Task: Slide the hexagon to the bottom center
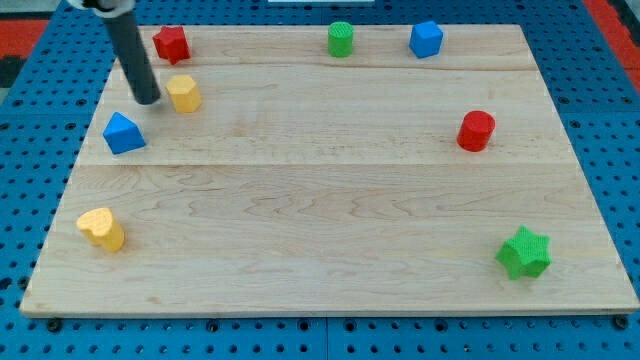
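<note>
A yellow hexagon block (184, 93) sits near the board's upper left. My tip (147, 100) rests on the board just to the left of it, a small gap apart. A blue triangle-like block (123, 133) lies below and left of my tip. A red star-like block (171, 43) sits above the hexagon, near the top edge. The rod rises from the tip toward the view's top.
On the wooden board (330, 230): a yellow heart block (102, 228) at lower left, a green cylinder (341, 39) and a blue block (426, 39) at the top, a red cylinder (476, 131) at right, a green star (525, 252) at lower right.
</note>
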